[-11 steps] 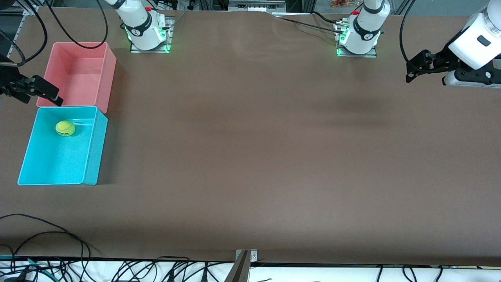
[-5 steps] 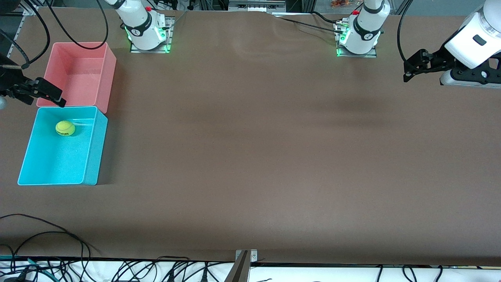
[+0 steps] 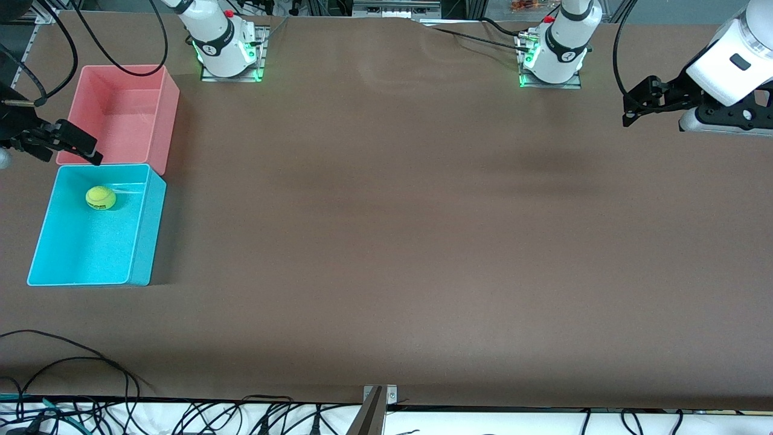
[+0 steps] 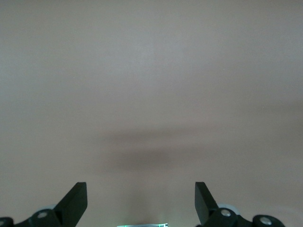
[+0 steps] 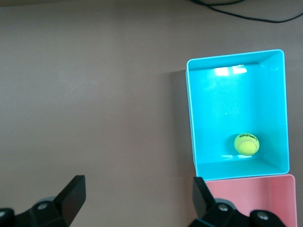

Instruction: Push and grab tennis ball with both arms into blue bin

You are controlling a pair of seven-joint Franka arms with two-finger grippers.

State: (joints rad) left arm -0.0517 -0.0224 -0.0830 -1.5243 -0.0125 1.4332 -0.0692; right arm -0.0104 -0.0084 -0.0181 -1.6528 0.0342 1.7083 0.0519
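The tennis ball lies inside the blue bin, close to the bin wall that adjoins the pink bin. The right wrist view shows the ball in the blue bin too. My right gripper is open and empty, up over the table's end beside the pink bin's corner, clear of the ball; its jaws stand wide apart over bare table. My left gripper is open and empty, raised over the left arm's end of the table; it sees only bare table.
The pink bin stands empty against the blue bin, farther from the front camera; it also shows in the right wrist view. The brown table spreads between the arms. Black cables lie at the table's near edge.
Both grippers shifted slightly a second ago and have since held still. The ball has not moved.
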